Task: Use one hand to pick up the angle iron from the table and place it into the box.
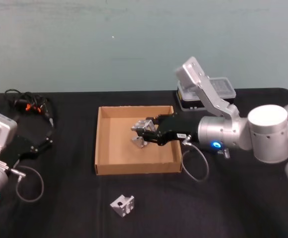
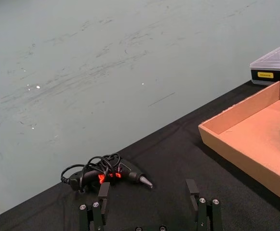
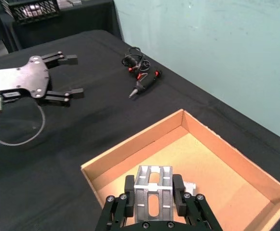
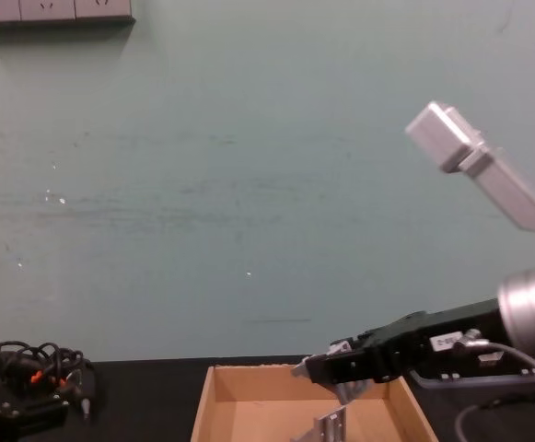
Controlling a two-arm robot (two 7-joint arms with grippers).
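From where I stand, the right gripper (image 1: pixel 144 130) reaches in from three o'clock, clamped on the angle iron (image 3: pixel 153 190), which hangs over the middle of the box (image 1: pixel 134 168) and clear of its floor. Another bracket (image 1: pixel 138 143) lies on the cardboard just beneath it, and a third (image 1: pixel 122 205) sits on the table (image 1: pixel 223 198) at six o'clock of the box.

If the fingers let go from up there, I think the piece could strike the bracket below, bounce and tip over a low wall. Going lower has its own risk, since the fingers might push that bracket or shove the light tray.

The left gripper (image 3: pixel 74 74) lies parked at nine o'clock with its fingers spread.
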